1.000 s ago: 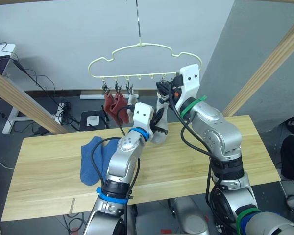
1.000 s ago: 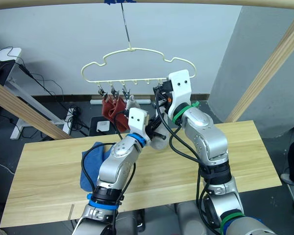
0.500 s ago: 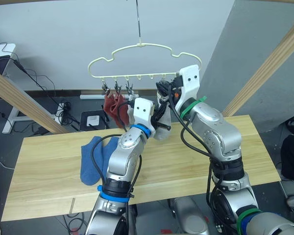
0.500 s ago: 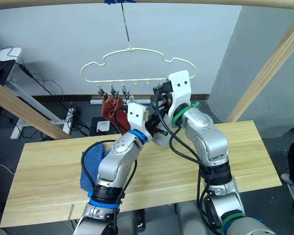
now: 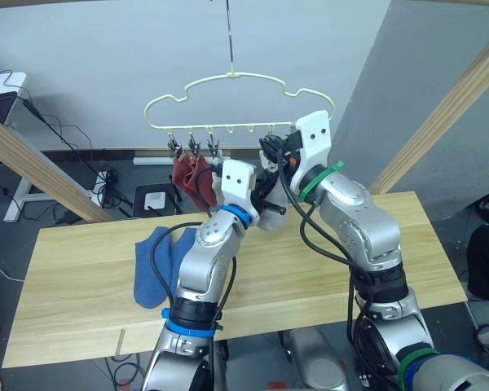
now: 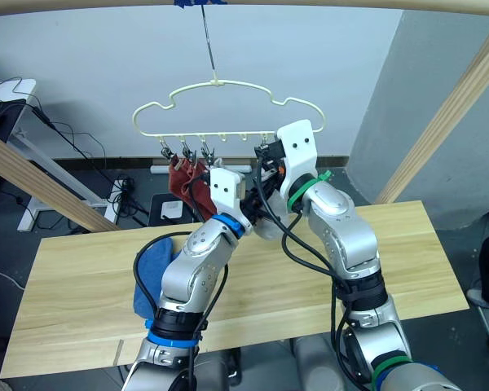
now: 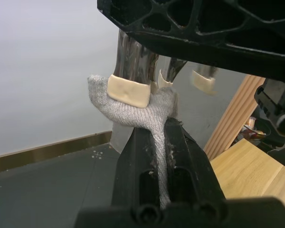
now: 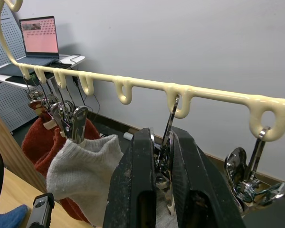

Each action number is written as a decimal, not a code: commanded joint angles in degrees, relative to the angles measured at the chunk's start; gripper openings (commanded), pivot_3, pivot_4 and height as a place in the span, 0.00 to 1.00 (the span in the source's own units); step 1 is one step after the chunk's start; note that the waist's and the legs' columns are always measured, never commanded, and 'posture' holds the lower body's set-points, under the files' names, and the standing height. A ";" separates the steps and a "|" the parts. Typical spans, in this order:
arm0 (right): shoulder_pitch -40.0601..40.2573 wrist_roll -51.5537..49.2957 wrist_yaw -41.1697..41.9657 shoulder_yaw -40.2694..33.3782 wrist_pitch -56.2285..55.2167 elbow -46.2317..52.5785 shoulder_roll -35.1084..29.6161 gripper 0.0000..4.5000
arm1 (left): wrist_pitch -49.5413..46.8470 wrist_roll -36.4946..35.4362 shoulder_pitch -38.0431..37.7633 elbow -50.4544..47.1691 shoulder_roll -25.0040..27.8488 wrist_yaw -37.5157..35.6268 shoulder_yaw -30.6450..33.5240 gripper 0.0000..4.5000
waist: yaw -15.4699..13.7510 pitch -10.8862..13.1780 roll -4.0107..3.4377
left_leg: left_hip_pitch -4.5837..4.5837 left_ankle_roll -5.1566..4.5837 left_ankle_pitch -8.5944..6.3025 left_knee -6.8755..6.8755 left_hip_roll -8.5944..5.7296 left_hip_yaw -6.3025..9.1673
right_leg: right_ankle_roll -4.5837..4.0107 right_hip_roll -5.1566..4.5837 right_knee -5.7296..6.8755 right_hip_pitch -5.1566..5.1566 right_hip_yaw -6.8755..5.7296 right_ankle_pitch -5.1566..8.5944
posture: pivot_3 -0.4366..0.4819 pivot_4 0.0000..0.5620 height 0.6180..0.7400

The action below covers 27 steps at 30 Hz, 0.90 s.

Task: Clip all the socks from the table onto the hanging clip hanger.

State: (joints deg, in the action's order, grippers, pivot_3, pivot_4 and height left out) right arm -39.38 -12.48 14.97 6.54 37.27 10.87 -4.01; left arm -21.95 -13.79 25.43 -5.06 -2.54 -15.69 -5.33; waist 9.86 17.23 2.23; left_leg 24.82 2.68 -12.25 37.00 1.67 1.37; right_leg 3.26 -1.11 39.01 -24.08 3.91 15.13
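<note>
Socks: two soft blue ones (image 5: 156,265) lie on the light wooden plank table (image 5: 73,285); two rust-red (image 8: 38,140) hang clipped from the pale yellow wire hanger (image 5: 228,81). Left gripper (image 7: 162,142) pinches a light grey sock (image 7: 145,111); right gripper (image 8: 162,142) squeezes a metal clip (image 8: 167,142)

grey sock (image 7: 152,111) fuzzy knit; clip (image 7: 133,59) shiny metal; table (image 5: 310,269) matt wood.
</note>
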 commanded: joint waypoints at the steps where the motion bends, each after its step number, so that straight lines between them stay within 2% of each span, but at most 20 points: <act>1: -0.19 -0.25 0.31 -0.19 -1.53 1.96 0.23 0.19 | 1.30 -0.74 0.92 -2.91 -0.52 -0.35 -0.36 0.00 | -0.01 0.00 0.00 | 0.00 0.00 0.00 0.00 0.00 0.00 | 0.00 0.00 0.00 0.00 0.00 0.00 | 0.20 0.47 1.00; 7: -0.49 -2.61 0.42 -1.63 0.92 4.13 0.74 0.66 | 1.64 -0.45 0.94 -2.38 -0.52 -0.37 -0.56 0.00 | -0.09 0.00 0.00 | 0.00 0.00 0.00 0.00 0.00 0.01 | 0.00 0.00 0.00 0.01 0.00 0.00 | 0.20 0.47 1.00; 14: 1.20 -8.29 1.36 -4.63 6.75 11.57 -0.74 0.66 | 1.96 -0.18 0.71 -1.77 -0.45 -0.18 -0.67 0.00 | -0.23 0.00 0.00 | 0.00 0.00 0.00 0.00 0.00 0.02 | 0.00 0.00 -0.01 0.01 -0.01 0.00 | 0.20 0.47 1.00; 21: 4.08 -14.43 2.66 -7.82 13.34 19.15 -5.07 0.66 | 2.98 0.45 0.71 -1.02 0.00 0.63 0.08 0.00 | -0.22 0.00 0.00 | 0.01 0.00 0.00 0.00 -0.01 0.01 | 0.00 0.01 -0.01 0.01 -0.01 0.00 | 0.20 0.47 1.00; 24: 5.27 -16.18 3.46 -7.94 15.28 21.21 -7.45 0.67 | 2.91 0.94 0.33 -0.89 0.91 -0.05 -0.33 0.16 | -0.20 0.00 0.00 | 0.01 0.00 0.00 0.00 -0.01 0.02 | 0.01 0.02 -0.01 0.01 -0.01 0.01 | 0.19 0.47 1.00; 27: 6.21 -17.16 4.20 -7.45 15.94 22.61 -9.51 0.67 | 2.74 1.70 -0.02 -1.18 1.94 -0.55 -1.16 0.38 | -0.20 0.00 0.00 | 0.01 0.00 0.00 0.01 -0.02 0.00 | 0.01 0.02 -0.01 0.01 0.01 0.01 | 0.19 0.47 1.00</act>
State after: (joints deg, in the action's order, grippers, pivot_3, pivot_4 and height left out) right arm -33.09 -28.32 18.44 -0.63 53.26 30.38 -13.04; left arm -20.51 -12.61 25.41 -4.51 -0.74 -15.66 -5.50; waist 9.65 17.23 2.24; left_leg 24.83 2.68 -12.25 37.00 1.65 1.38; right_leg 3.27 -1.09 39.00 -24.07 3.92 15.14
